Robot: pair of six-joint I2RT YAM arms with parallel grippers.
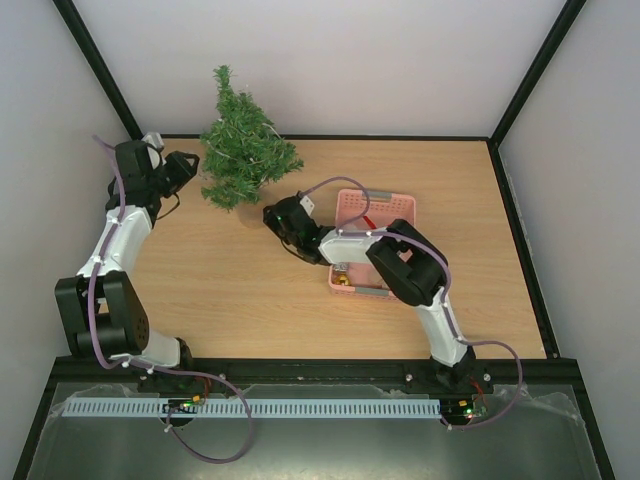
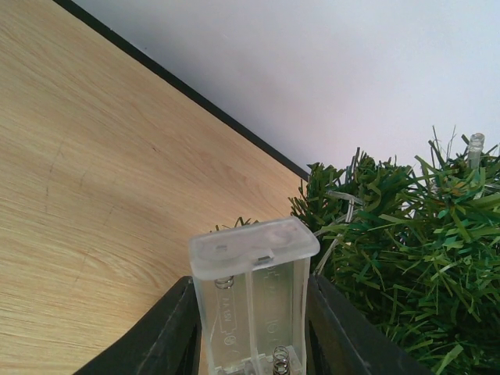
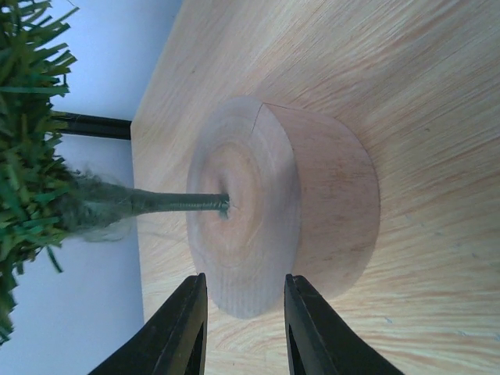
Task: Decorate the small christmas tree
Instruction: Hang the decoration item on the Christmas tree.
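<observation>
Clear plastic battery box (image 2: 251, 258) sits pinched in your left hand (image 2: 251, 291) beside the small green christmas tree (image 2: 406, 250); right hand (image 3: 244, 281) spread before its round wooden base (image 3: 312, 203).

A robotics lab cell: white panel walls (image 1: 330, 60), black framing (image 1: 97, 70), wooden tabletop (image 1: 230, 290).

left arm (image 1: 112, 240): rounded white shell links between bulky matte black joint housings.
right arm (image 1: 440, 320): same white links, black housings.
cables (image 1: 93, 310): lilac, running back from the fingers along each arm, held by white ties.
left fingers (image 2: 160, 344): matte black plastic, flat inner faces, broadening away from the tips.
right fingers (image 3: 180, 336): matte black, rounded tips, smooth.
right base (image 1: 445, 378): black block, farthest from the fingers, small green light beside it.
</observation>
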